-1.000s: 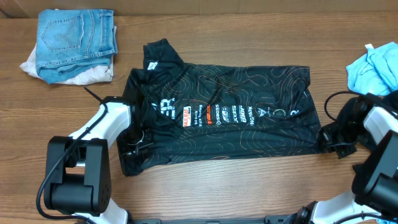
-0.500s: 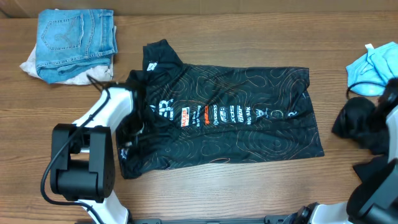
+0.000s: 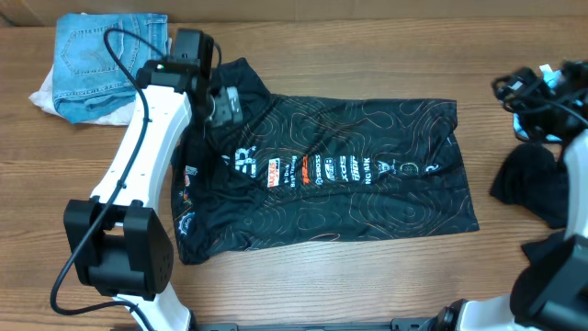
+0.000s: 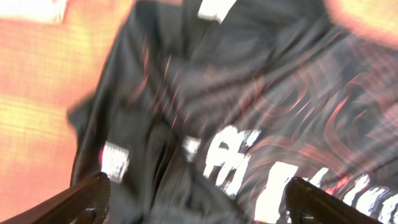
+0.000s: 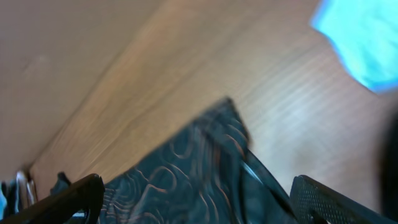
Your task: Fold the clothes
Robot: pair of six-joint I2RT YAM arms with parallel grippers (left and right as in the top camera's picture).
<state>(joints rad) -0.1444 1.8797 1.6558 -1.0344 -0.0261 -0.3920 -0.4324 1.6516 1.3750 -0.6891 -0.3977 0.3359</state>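
Black shirt [image 3: 349,184] lies flat on the table [image 3: 367,285], and both grippers are open.

The shirt is spread out in the middle of the table. Its neck end is up at the left, and white and orange words run across it. The left gripper [image 4: 198,198] hangs over the neck end of the shirt. Its two fingers [image 4: 87,196] are wide apart and hold nothing. The left wrist view is blurry. The right gripper [image 5: 196,200] is up at the far right of the table, near a blue cloth [image 3: 565,78]. Its fingers are wide apart too, with nothing in them. Under it are a corner of the shirt and bare wood. Folded jeans [image 3: 110,51] sit at the top left on a white cloth [image 3: 46,94], a little way from the shirt.
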